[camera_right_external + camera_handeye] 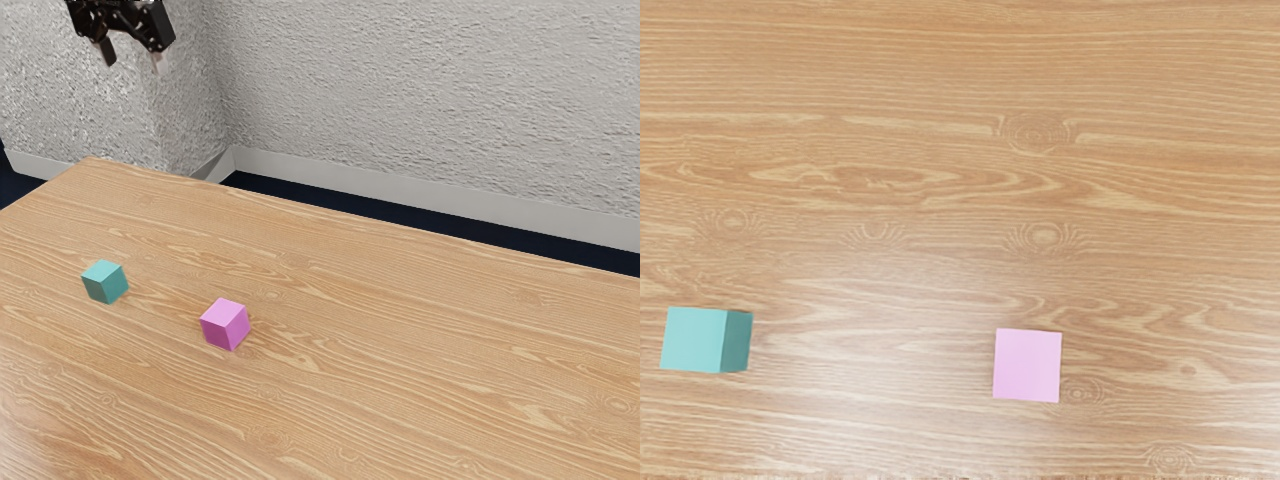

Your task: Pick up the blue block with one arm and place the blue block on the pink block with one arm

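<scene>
While the fingers (107, 52) hang apart and empty high above the worktop (420, 330), the blue block (104, 281) sits free near the pink block (225, 324); recommend descending centred, squared to its faces.

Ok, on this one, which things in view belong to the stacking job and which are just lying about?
For the job: small teal-blue cube; small pink cube; black two-finger gripper, raised and open, holding nothing.
Just surroundings: light wooden table; rough grey wall.
</scene>
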{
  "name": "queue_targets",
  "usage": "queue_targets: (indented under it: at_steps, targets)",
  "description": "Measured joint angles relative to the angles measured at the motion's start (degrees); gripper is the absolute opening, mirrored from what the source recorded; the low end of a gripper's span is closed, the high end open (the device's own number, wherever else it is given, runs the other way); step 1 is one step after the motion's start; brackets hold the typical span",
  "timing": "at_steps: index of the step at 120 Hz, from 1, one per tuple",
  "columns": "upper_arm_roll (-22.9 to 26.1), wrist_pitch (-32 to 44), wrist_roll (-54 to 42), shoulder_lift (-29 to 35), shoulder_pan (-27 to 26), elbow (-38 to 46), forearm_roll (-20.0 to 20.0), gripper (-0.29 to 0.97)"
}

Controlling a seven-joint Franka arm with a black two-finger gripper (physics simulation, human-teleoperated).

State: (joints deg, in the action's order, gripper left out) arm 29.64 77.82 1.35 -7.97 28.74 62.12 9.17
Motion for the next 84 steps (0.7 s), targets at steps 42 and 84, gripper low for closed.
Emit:
queue_targets:
  at_steps: [42, 84]
  targets:
    - [-4.0, -1.2, 0.1, -1.7, 0.3, 5.5, 2.2, 0.68]
    - [-21.2, 19.4, -3.5, 2.4, -4.6, 36.0, 1.0, 0.68]
